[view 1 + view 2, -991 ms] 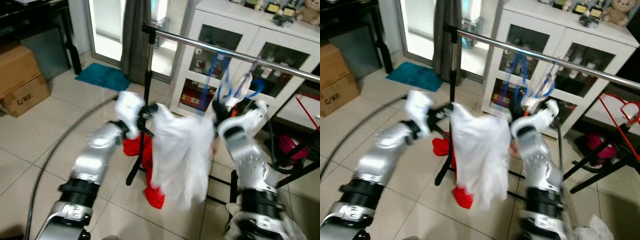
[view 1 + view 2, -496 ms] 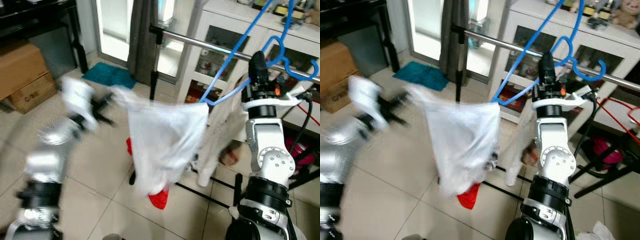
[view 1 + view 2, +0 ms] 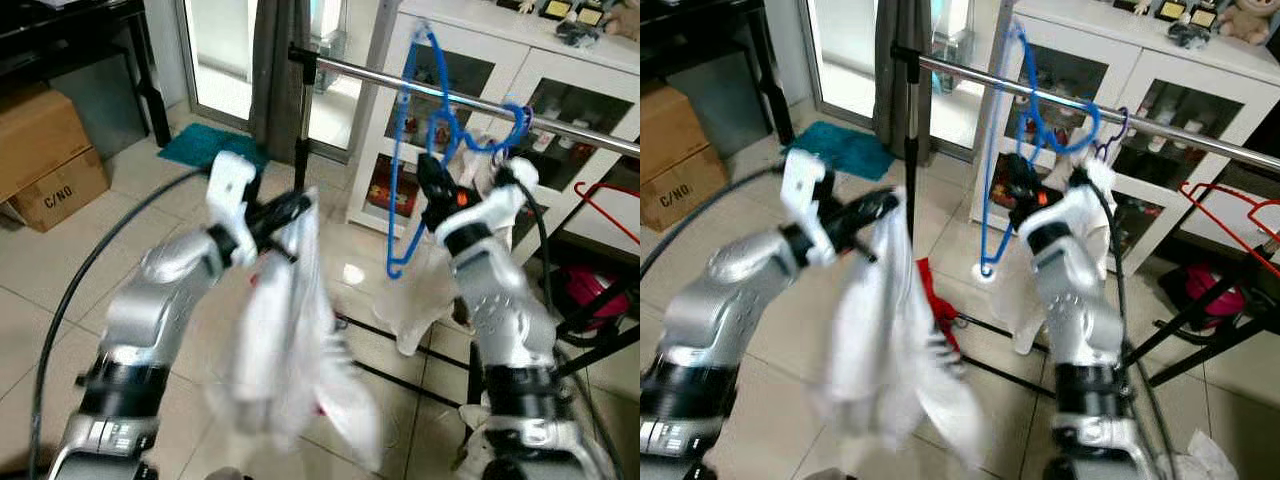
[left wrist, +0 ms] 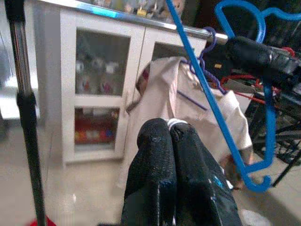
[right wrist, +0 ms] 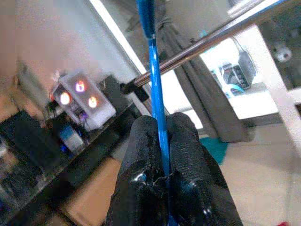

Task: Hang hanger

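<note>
Pinching a blue hanger [image 3: 408,170] between its two black fingers, the right gripper [image 3: 432,196] is raised in front of the chrome rail [image 3: 470,103], its silver forearm angled up from the lower right. The hanger stands nearly upright, its hook looped up at the rail and its lower corner hanging below the gripper. The right wrist view shows the blue wire clamped tight between the finger pads [image 5: 143,155], with the rail crossing behind it. The left gripper [image 3: 290,208] reaches forward from a bent arm and clenches a white garment [image 3: 285,340], which hangs blurred below it; the left wrist view shows its fingers [image 4: 157,155] pressed together with a sliver of white between the tips. That view also shows a beige shirt [image 4: 174,108] on a purple hanger [image 4: 203,52] on the rail, before a white glass-door cabinet [image 4: 101,89].
</note>
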{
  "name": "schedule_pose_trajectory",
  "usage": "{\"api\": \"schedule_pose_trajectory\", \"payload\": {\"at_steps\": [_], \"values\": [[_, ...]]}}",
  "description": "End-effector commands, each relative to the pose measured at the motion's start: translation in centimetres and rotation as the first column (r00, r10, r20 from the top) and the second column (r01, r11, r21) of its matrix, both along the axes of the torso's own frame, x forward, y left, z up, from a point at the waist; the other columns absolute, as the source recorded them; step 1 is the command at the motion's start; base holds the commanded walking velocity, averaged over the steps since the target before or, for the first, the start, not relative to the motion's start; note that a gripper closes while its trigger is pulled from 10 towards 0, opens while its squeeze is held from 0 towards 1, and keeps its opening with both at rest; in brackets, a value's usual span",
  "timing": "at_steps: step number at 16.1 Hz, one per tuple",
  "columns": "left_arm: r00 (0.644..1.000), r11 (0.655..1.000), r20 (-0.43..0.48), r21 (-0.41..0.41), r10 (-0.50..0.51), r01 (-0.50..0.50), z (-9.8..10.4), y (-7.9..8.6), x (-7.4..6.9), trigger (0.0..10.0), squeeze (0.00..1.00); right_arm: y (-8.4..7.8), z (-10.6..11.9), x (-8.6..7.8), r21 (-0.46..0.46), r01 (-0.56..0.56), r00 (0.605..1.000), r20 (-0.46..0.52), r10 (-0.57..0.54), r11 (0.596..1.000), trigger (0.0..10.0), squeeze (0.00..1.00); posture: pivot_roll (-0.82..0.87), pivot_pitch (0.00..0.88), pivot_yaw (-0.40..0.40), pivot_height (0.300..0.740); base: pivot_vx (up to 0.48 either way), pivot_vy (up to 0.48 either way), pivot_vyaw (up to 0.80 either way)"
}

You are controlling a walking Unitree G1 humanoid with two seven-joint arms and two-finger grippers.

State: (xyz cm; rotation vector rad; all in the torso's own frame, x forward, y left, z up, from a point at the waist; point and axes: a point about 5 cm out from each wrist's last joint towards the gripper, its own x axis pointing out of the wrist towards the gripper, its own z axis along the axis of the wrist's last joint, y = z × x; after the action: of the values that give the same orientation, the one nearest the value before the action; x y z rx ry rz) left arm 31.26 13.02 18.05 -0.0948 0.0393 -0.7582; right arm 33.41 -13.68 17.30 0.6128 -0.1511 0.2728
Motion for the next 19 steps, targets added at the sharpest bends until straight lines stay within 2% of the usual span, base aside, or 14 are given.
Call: {"api": "schedule_pose_trajectory", "payload": {"at_steps": [1, 2, 3, 4, 5, 6, 7, 8, 9, 11, 12, 14, 15, 19], "values": [[0.999, 0.998, 0.051, -0.054, -0.009, 0.012, 1.4, -0.8, -0.3, 0.0, 0.00, -0.1, -0.8, -0.1, -0.016, 0.016, 0.999, -0.033, -0.017, 1.000, 0.0, 0.00, -0.02, 0.000, -0.086, 0.740, 0.000, 0.000, 0.00], [0.998, 0.998, 0.041, -0.039, 0.046, -0.045, 1.0, -0.3, -0.2, 0.0, 0.00, 0.0, -2.1, -0.2, -0.131, 0.022, 0.996, -0.087, -0.034, 0.991, 0.0, 0.00, -0.02, 0.000, -0.085, 0.740, 0.000, 0.000, 0.00], [0.992, 0.993, 0.027, 0.006, 0.119, -0.119, 0.2, 0.7, 0.0, 0.0, 0.00, 0.1, -3.2, -0.4, -0.200, -0.001, 0.989, -0.145, -0.028, 0.980, 0.0, 0.00, -0.02, 0.000, -0.085, 0.740, 0.000, 0.000, 0.00], [0.978, 0.975, 0.008, 0.070, 0.210, -0.210, -1.2, 2.1, -0.1, 0.0, 0.00, 0.1, -4.3, -0.8, -0.277, -0.044, 0.980, -0.200, -0.013, 0.960, 1.3, 0.00, -0.02, 0.000, -0.091, 0.740, 0.000, 0.000, 0.00], [0.940, 0.928, -0.002, 0.160, 0.340, -0.335, -3.1, 4.3, -0.6, 0.0, 0.00, -0.1, -5.6, -1.7, -0.376, -0.083, 0.971, -0.238, -0.009, 0.923, 10.0, 0.00, -0.02, 0.000, -0.100, 0.740, 0.000, 0.000, 0.00], [0.906, 0.890, -0.011, 0.193, 0.424, -0.414, -4.2, 5.7, -1.1, 0.0, 0.00, -0.4, -6.8, -2.3, -0.426, -0.118, 0.956, -0.295, -0.014, 0.897, 10.0, 0.00, -0.01, 0.000, -0.104, 0.740, 0.000, 0.000, 0.00], [0.833, 0.816, -0.029, 0.227, 0.552, -0.532, -6.0, 7.6, -2.5, 6.6, 0.00, -1.4, -8.7, -3.8, -0.454, -0.136, 0.927, -0.373, -0.048, 0.881, 10.0, 0.00, -0.01, 0.000, -0.108, 0.740, 0.000, 0.000, -0.78], [0.795, 0.782, -0.067, 0.248, 0.603, -0.572, -7.3, 8.2, -3.6, 10.0, 0.00, -2.1, -9.8, -4.8, -0.447, -0.115, 0.911, -0.403, -0.085, 0.887, 10.0, 0.00, 0.00, 0.000, -0.104, 0.740, 0.000, 0.000, -0.79], [0.769, 0.762, -0.110, 0.282, 0.629, -0.583, -8.3, 8.1, -4.5, 10.0, 0.00, -2.5, -10.7, -5.4, -0.471, -0.099, 0.899, -0.419, -0.123, 0.876, 10.0, 0.00, 0.00, 0.000, -0.101, 0.740, 0.000, 0.000, -0.79], [0.759, 0.758, -0.131, 0.281, 0.638, -0.588, -9.4, 7.6, -5.4, 10.0, 0.00, -2.6, -11.2, -6.0, -0.480, -0.078, 0.888, -0.432, -0.158, 0.874, 10.0, 0.00, -0.01, 0.000, -0.109, 0.740, 0.000, 0.000, -0.80], [0.761, 0.775, -0.176, 0.255, 0.625, -0.578, -10.2, 7.1, -5.8, 10.0, 0.00, -2.7, -11.1, -6.3, -0.471, -0.058, 0.885, -0.433, -0.174, 0.880, 10.0, 0.00, -0.01, 0.000, -0.117, 0.740, 0.000, 0.000, -0.80], [0.760, 0.775, -0.170, 0.236, 0.627, -0.587, -10.2, 6.7, -6.0, 10.0, 0.00, -3.0, -11.2, -6.9, -0.478, -0.062, 0.882, -0.437, -0.176, 0.876, 10.0, 0.00, -0.01, 0.000, -0.118, 0.740, 0.000, 0.000, -0.80], [0.779, 0.792, -0.164, 0.222, 0.605, -0.568, -10.0, 5.9, -6.2, 10.0, 0.00, -3.4, -11.4, -7.5, -0.523, -0.099, 0.885, -0.435, -0.166, 0.846, 10.0, 0.00, 0.00, 0.000, -0.113, 0.740, 0.000, 0.000, -0.80], [0.802, 0.796, -0.099, 0.238, 0.589, -0.556, -9.5, 5.6, -6.3, 10.0, 0.00, -4.1, -11.0, -7.9, -0.509, -0.029, 0.894, -0.398, -0.205, 0.860, 10.0, 0.00, -0.01, 0.000, -0.119, 0.740, 0.000, 0.000, -0.80]]}}
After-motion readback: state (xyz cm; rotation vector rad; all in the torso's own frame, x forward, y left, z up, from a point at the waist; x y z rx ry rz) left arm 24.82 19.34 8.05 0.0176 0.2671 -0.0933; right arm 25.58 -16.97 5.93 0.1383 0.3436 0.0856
